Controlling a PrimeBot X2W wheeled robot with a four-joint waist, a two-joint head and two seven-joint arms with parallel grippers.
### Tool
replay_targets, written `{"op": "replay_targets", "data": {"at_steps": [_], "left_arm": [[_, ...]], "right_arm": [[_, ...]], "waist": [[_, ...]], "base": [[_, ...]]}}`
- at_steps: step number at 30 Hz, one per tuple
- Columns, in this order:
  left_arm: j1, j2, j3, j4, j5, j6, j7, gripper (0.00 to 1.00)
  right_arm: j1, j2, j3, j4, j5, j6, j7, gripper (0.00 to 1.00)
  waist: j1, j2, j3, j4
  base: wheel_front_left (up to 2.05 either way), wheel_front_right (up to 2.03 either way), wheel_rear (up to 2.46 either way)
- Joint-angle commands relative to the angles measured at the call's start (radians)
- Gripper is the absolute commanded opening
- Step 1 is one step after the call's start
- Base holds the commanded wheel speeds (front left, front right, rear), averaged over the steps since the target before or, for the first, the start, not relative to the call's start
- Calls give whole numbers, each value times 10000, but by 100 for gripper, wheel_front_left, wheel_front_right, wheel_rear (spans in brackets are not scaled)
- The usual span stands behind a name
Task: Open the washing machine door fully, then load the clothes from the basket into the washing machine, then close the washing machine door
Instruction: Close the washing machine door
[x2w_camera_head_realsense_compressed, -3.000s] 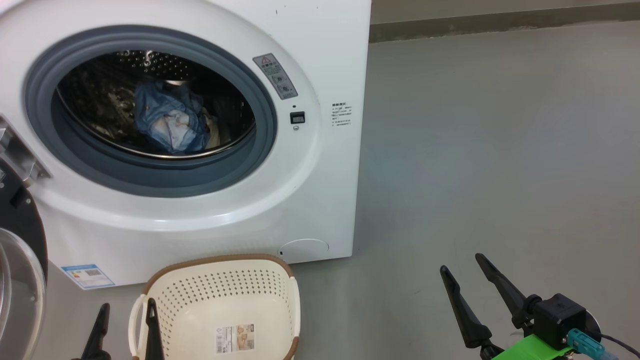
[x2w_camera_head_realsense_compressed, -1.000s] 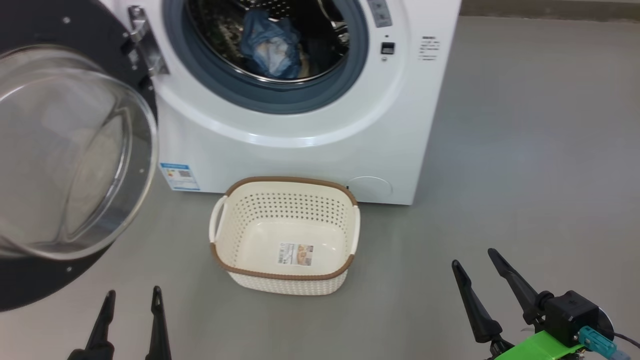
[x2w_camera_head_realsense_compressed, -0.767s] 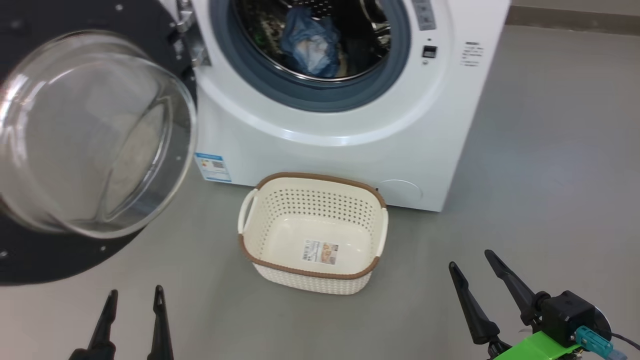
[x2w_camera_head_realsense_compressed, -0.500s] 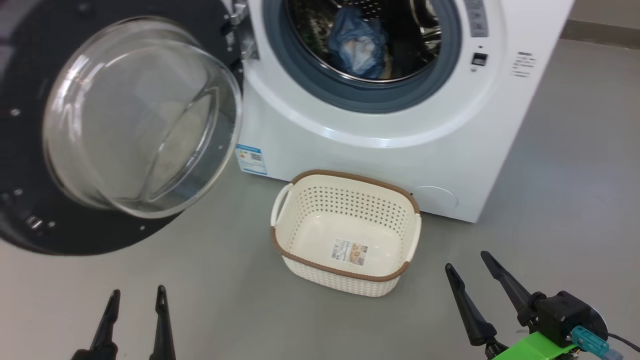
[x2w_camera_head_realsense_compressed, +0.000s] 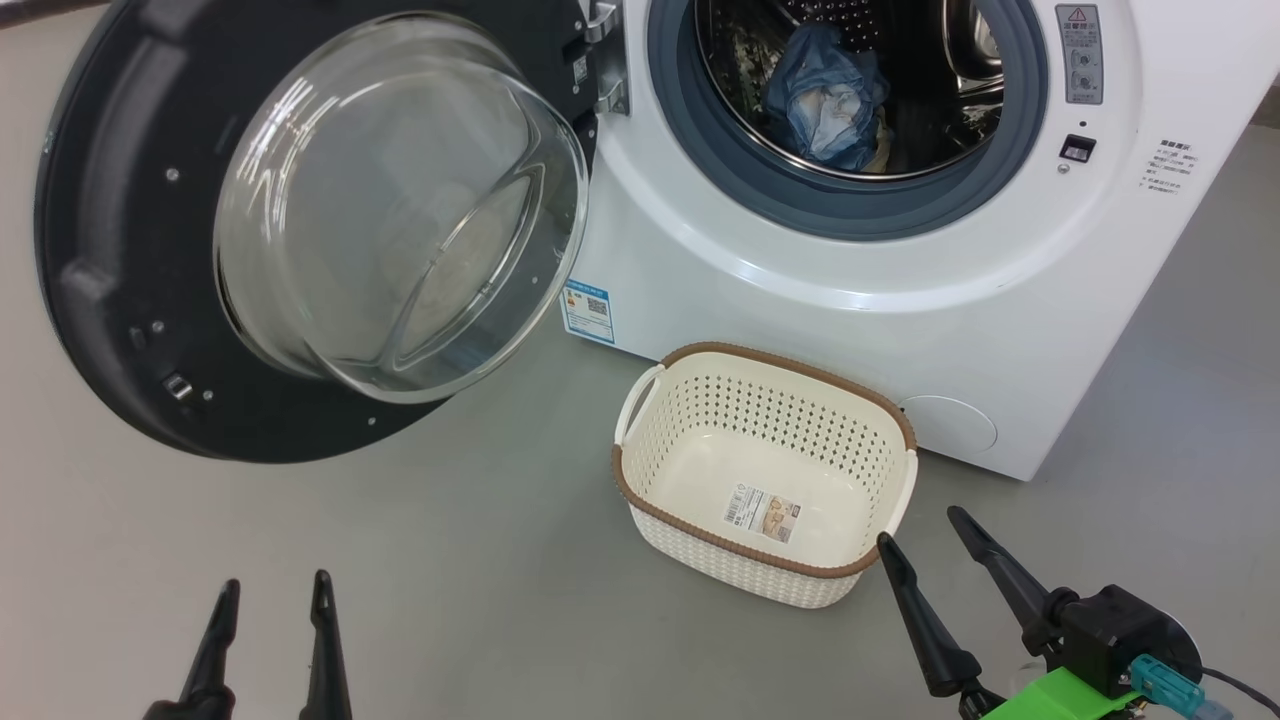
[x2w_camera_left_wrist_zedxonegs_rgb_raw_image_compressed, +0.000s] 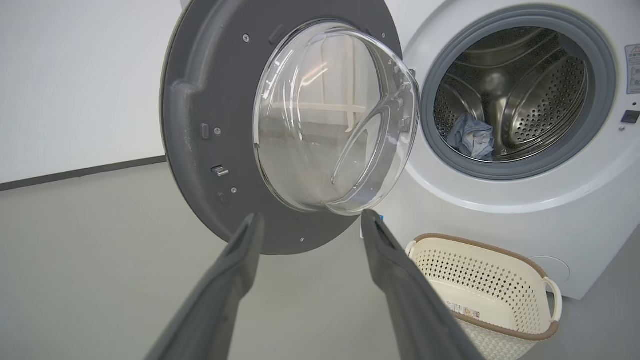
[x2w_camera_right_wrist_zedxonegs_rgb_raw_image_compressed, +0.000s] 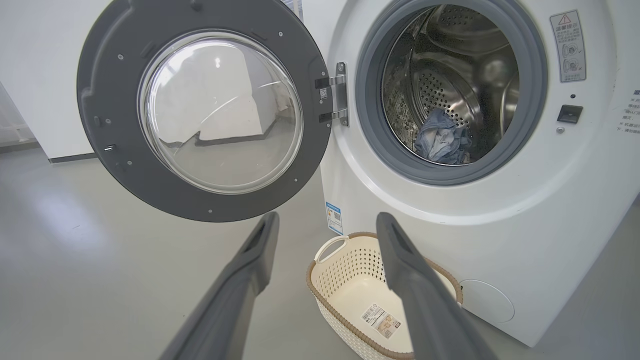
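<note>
The washing machine (x2w_camera_head_realsense_compressed: 900, 330) stands with its door (x2w_camera_head_realsense_compressed: 110, 250) swung wide open to the left on its hinge. The clothes (x2w_camera_head_realsense_compressed: 825, 95), a light-blue bundle with a paler patch, lie inside the steel drum, also seen as the clothes (x2w_camera_right_wrist_zedxonegs_rgb_raw_image_compressed: 442, 142) and the clothes (x2w_camera_left_wrist_zedxonegs_rgb_raw_image_compressed: 470, 141). The basket (x2w_camera_head_realsense_compressed: 640, 480) sits on the floor in front of the machine, holding only its paper label. My left gripper (x2w_camera_head_realsense_compressed: 270, 595) is open, low at the left, well short of the door. My right gripper (x2w_camera_head_realsense_compressed: 920, 527) is open, just right of the basket's near corner.
Grey floor (x2w_camera_head_realsense_compressed: 450, 600) stretches between me and the machine. A white wall with a dark skirting (x2w_camera_left_wrist_zedxonegs_rgb_raw_image_compressed: 75, 172) runs behind the open door. The door's glass bowl (x2w_camera_head_realsense_compressed: 400, 200) bulges out over the floor at the left.
The camera has swung left, so machine and basket slid right in the picture and the whole door came into view. Both grippers stay open and low. The door hangs open as before.
</note>
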Motion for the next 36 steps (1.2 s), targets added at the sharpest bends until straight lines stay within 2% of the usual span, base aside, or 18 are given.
{"op": "replay_targets", "data": {"at_steps": [1,26,27,28,29,30,36], "left_arm": [[-277,184,477,-188,99,-42,-123,100],[-87,-249,1140,-228,126,-180,-124,100],[-80,-257,1153,-223,141,-193,-124,94],[-82,-248,1172,-206,163,-205,-124,47],[-84,-245,1194,-194,174,-220,-124,7],[-87,-253,1215,-186,182,-236,-124,0],[-127,-402,1575,-399,125,-411,-124,0]], "right_arm": [[-153,-32,235,-244,-69,16,-5,100],[-231,-52,268,-229,-52,16,-10,100],[-232,-55,268,-232,-55,16,-9,100],[-235,-58,265,-235,-57,16,-9,100],[-238,-60,264,-240,-60,16,-8,100],[-243,-66,260,-245,-61,16,-7,100],[-263,-102,217,-289,-62,16,26,100]], "waist": [[0,0,4,21],[0,0,118,-64],[0,0,125,-67],[0,0,130,-70],[0,0,138,-73],[0,0,148,-74],[0,0,229,-61]], "base": [[0,0,0],[0,0,0],[0,0,0],[0,0,0],[0,0,0],[0,0,0],[0,0,0]]}}
